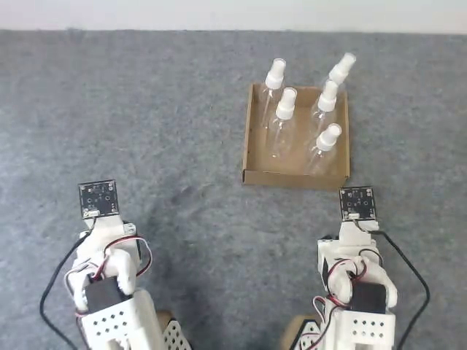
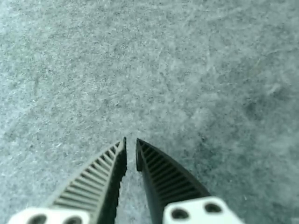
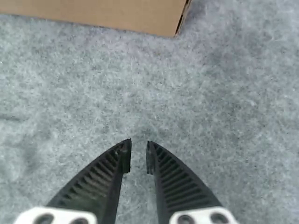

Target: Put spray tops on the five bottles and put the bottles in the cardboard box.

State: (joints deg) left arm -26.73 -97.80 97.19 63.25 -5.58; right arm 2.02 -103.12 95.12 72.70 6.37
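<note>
The cardboard box (image 1: 248,138) stands on the grey carpet at the back right. Several clear bottles stand or lean inside it, each with a white spray top, for instance one bottle (image 1: 285,104) at the middle and another bottle (image 1: 329,136) near the front wall. Both arms are folded back at the near edge, the left arm (image 1: 106,270) far from the box and the right arm (image 1: 357,270) just in front of it. My left gripper (image 2: 131,148) is shut over bare carpet, holding nothing. My right gripper (image 3: 138,150) is shut and holds nothing, with the box wall (image 3: 93,14) a short way ahead.
Grey carpet (image 1: 146,117) covers the whole table. A pale wall strip (image 1: 233,13) runs along the far edge. Cables loop beside each arm's base.
</note>
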